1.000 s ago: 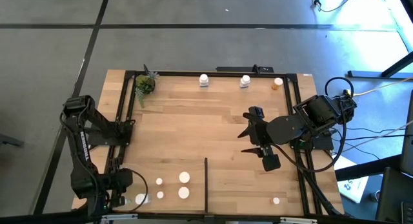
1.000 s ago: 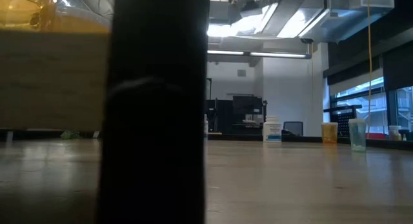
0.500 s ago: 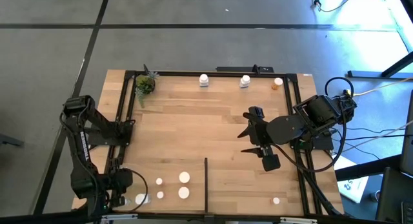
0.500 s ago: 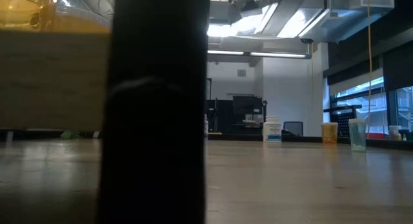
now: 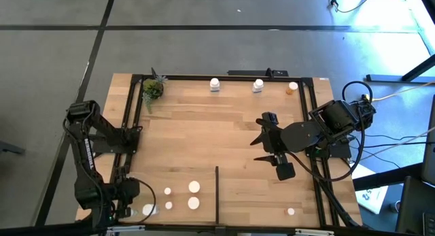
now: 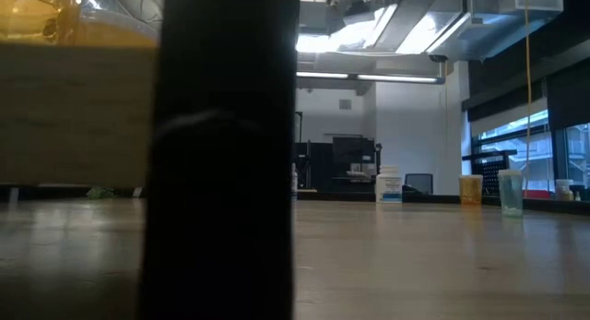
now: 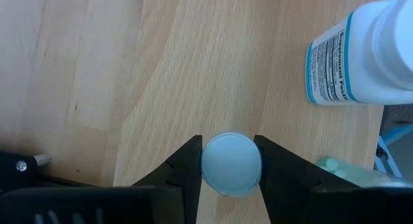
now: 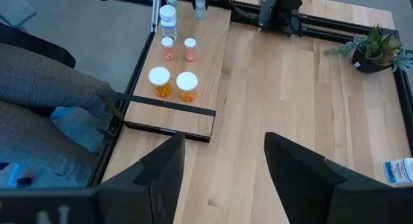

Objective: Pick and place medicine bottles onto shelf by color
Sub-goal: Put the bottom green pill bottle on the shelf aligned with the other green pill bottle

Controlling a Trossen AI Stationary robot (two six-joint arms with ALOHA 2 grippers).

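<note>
Left gripper (image 7: 231, 167): low at the near left corner of the shelf (image 5: 238, 127); its two fingers stand on either side of a small bottle with a pale round cap (image 7: 231, 164), both touching the cap's edge. The jaws are closed on the bottle.
Held bottle: upright, seen cap-on from the left wrist view, so its long axis runs straight up toward the camera, square between the fingers. Its body colour is hidden under the cap.
Neighbours: a white bottle with a blue-edged printed label (image 7: 361, 53) stands upright nearby, clear of the jaws; a pale green bottle (image 7: 342, 169) peeks out just past one finger, close enough to be nudged on a sideways move.
Right gripper (image 5: 262, 149): hovers over the middle right of the shelf, fingers about half open with nothing between them, well apart from every bottle.
Placed group: white-capped bottles (image 5: 194, 187) stand left of the black divider strip (image 5: 217, 193); three more stand along the far bar, beside the potted plant (image 5: 152, 90).
Nearer arm: the left, by far.
Likely move: a straight lift should free the bottle; whether it is being picked or set down I cannot tell.
</note>
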